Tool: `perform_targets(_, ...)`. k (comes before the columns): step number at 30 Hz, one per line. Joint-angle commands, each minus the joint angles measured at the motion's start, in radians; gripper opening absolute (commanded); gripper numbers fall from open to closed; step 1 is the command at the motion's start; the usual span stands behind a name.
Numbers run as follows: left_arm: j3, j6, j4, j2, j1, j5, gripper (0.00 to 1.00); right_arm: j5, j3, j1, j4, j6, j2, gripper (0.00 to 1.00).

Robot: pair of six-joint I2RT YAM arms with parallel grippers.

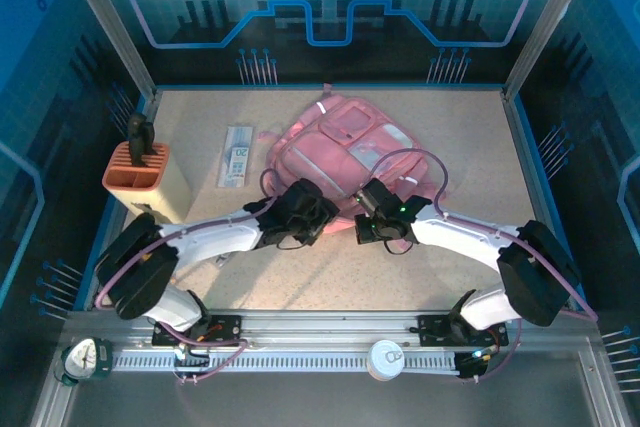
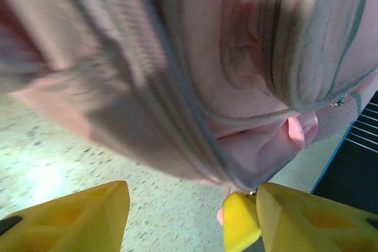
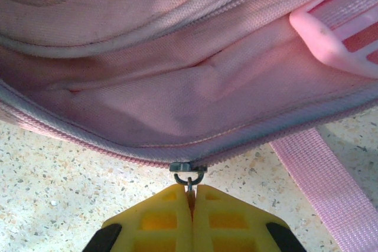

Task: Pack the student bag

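Note:
The student bag [image 1: 340,142], a big soft pink backpack, lies flat at the middle of the table. Both grippers are at its near edge. My right gripper [image 3: 192,188] is shut on the tab of the metal zipper pull [image 3: 189,169], which hangs from the bag's zipper track [image 3: 88,137]. My left gripper [image 2: 189,210] is open just left of it, its yellow fingers [image 2: 77,219] spread over bare table below the bag's zippered edge [image 2: 177,122], with nothing held between them. In the top view the left gripper [image 1: 322,205] and the right gripper [image 1: 365,197] sit close together.
A salmon-orange pen holder [image 1: 150,175] with a dark tool in it stands at the left. A flat white packet [image 1: 236,155] lies between it and the bag. A pink strap [image 3: 331,187] trails over the table to the right of the pull, below a pink buckle [image 3: 336,33].

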Motion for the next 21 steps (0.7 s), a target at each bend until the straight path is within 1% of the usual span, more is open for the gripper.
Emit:
perform_targets(1, 0.064, -0.027, 0.03, 0.076, -0.012, -0.024, 0.57, 0.026, 0.024, 0.015, -0.039, 0.002, 0.022, 0.0)
perform_targets(2, 0.068, -0.037, 0.022, 0.096, -0.012, -0.02, 0.54, 0.033, 0.027, 0.016, -0.044, 0.0, 0.02, 0.0)
perform_targets(5, 0.056, -0.033, 0.032, 0.124, -0.011, -0.044, 0.37, 0.062, 0.028, 0.012, -0.064, -0.009, 0.014, 0.0)
perform_targets(8, 0.057, -0.008, -0.044, 0.113, -0.011, -0.089, 0.18, 0.103, 0.03, -0.012, -0.102, -0.026, 0.008, 0.0)
perform_targets(11, 0.037, 0.017, -0.1, 0.081, 0.0, -0.121, 0.02, 0.118, 0.017, -0.058, -0.116, -0.042, -0.014, 0.0)
perform_targets(13, 0.02, 0.032, -0.137, 0.043, 0.004, -0.152, 0.0, 0.136, 0.004, -0.096, -0.127, -0.051, -0.031, 0.0)
perform_targets(16, 0.01, 0.065, -0.225, -0.016, 0.011, -0.205, 0.0, 0.144, -0.019, -0.188, -0.124, -0.064, -0.051, 0.0)
perform_targets(19, -0.002, 0.089, -0.242, -0.049, 0.024, -0.203, 0.0, 0.094, -0.031, -0.27, -0.089, -0.078, -0.046, 0.0)
perform_targets(21, -0.001, 0.102, -0.225, -0.054, 0.03, -0.18, 0.0, 0.059, -0.021, -0.275, -0.077, -0.093, -0.045, 0.0)
